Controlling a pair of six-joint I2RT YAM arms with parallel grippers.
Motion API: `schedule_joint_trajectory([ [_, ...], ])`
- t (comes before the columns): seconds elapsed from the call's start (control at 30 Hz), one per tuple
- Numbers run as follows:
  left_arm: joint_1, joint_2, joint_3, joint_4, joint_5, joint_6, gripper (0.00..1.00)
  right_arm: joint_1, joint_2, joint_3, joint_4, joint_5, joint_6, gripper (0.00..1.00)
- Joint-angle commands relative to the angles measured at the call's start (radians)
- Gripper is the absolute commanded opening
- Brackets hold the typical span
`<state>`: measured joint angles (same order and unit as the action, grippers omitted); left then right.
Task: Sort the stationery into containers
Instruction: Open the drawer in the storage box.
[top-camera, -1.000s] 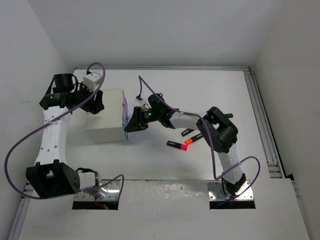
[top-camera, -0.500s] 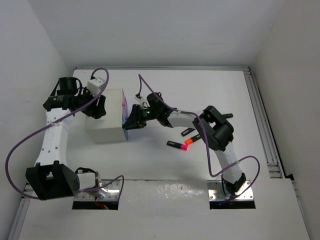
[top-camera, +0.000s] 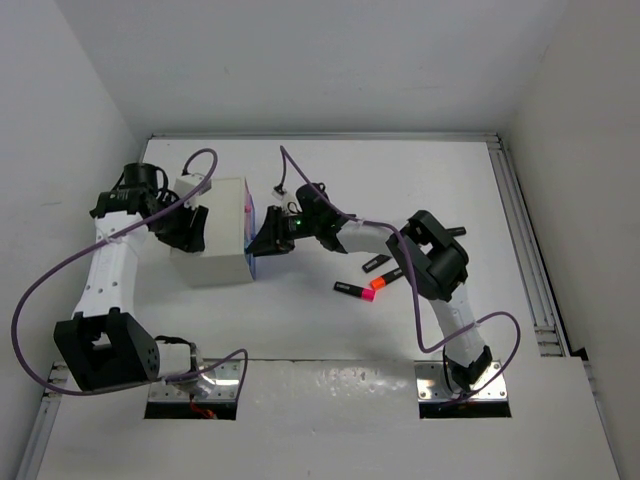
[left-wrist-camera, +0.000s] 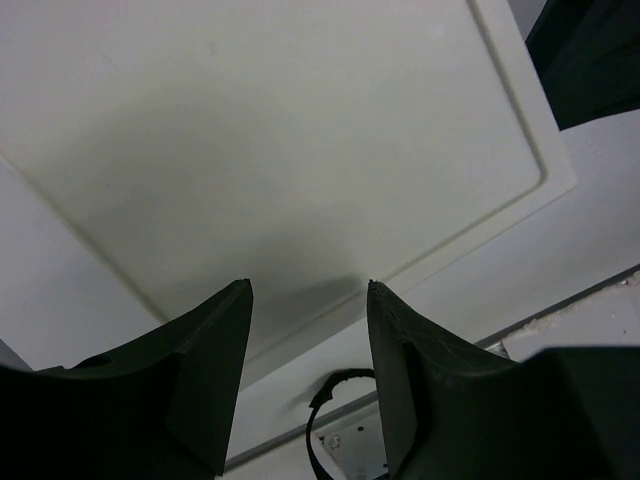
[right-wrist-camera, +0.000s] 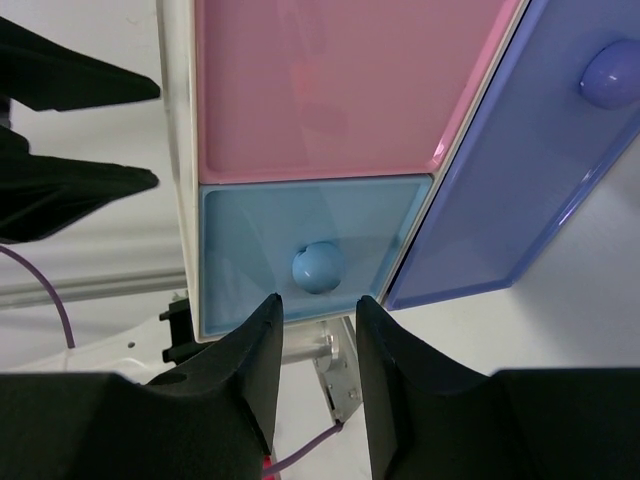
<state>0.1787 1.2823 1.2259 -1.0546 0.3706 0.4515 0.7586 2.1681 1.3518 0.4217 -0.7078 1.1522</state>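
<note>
The white cabinet (top-camera: 215, 240) stands left of centre with its drawer fronts facing right. My right gripper (top-camera: 266, 243) is at those fronts, open (right-wrist-camera: 315, 300), its tips just short of the round knob (right-wrist-camera: 318, 267) of a light blue drawer (right-wrist-camera: 250, 250). Above that drawer is a pink drawer (right-wrist-camera: 330, 90), and a darker blue drawer (right-wrist-camera: 520, 190) sticks out beside them. My left gripper (top-camera: 190, 228) is open (left-wrist-camera: 308, 290) against the cabinet's plain white panel (left-wrist-camera: 300, 150), nothing between its fingers. Four highlighters lie on the table: pink-capped (top-camera: 354, 291), orange-capped (top-camera: 386, 280) and two black ones (top-camera: 374, 264).
The highlighters lie under my right forearm (top-camera: 365, 238), right of the cabinet. A metal rail (top-camera: 525, 240) runs along the table's right edge, and white walls close in the back and both sides. Purple cables loop from both arms.
My left gripper has swung nearer along the cabinet's left side. The right gripper has stayed at the drawer fronts, its jaws a little wider.
</note>
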Motion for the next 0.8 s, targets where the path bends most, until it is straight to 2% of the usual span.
schedule_joint_trajectory([
  [0.0,0.015,0.012,-0.011,-0.033,-0.041,0.004,0.55,-0.008,-0.004,0.038,0.032,0.011,-0.002,0.35],
  [0.17,0.021,0.04,-0.008,-0.036,-0.157,-0.01,0.55,-0.015,-0.004,0.038,0.023,0.011,-0.006,0.35],
  [0.33,0.028,0.058,0.01,-0.018,-0.249,-0.019,0.62,-0.016,0.006,0.047,0.031,0.016,-0.003,0.35],
  [0.77,0.031,0.078,0.014,-0.021,-0.246,-0.017,0.64,-0.016,0.027,0.066,0.052,0.021,0.024,0.34],
])
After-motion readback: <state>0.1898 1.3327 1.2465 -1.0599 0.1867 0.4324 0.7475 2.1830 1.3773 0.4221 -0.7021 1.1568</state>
